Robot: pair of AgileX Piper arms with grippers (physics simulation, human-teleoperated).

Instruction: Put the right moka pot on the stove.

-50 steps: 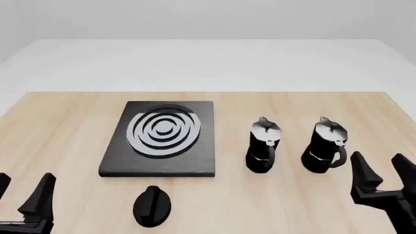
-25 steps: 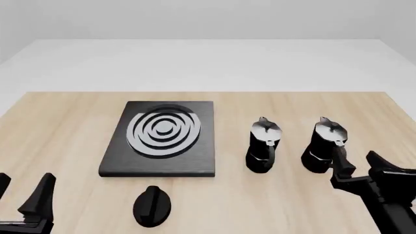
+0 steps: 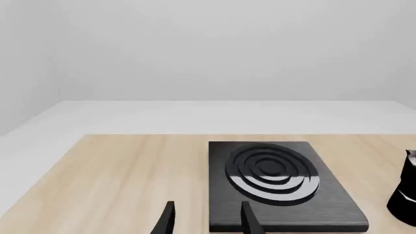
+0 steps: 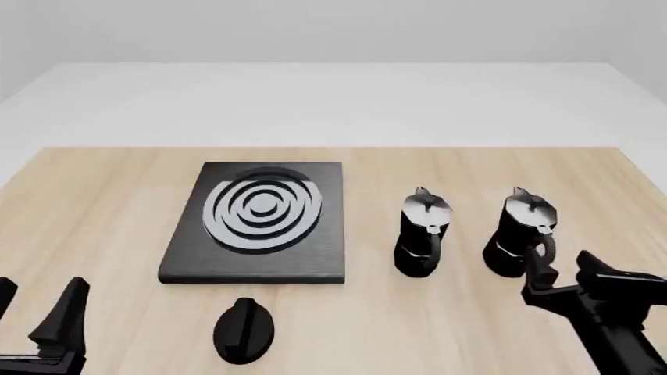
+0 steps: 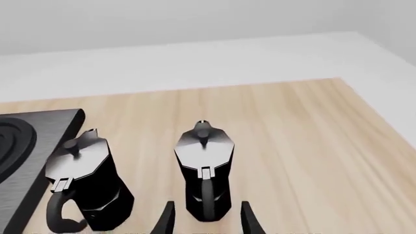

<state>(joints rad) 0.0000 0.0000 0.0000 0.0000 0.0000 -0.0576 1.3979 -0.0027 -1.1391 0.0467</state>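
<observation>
R gripper moved up-left to right moka pot handle at frame lower right, jaws apart, empty, lined up to grab; stove unused.

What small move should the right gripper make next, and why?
Probably ease forward: the right gripper is open and lined up with the right moka pot, whose handle faces it between the fingertips, not yet enclosed. The stove waits left.
</observation>
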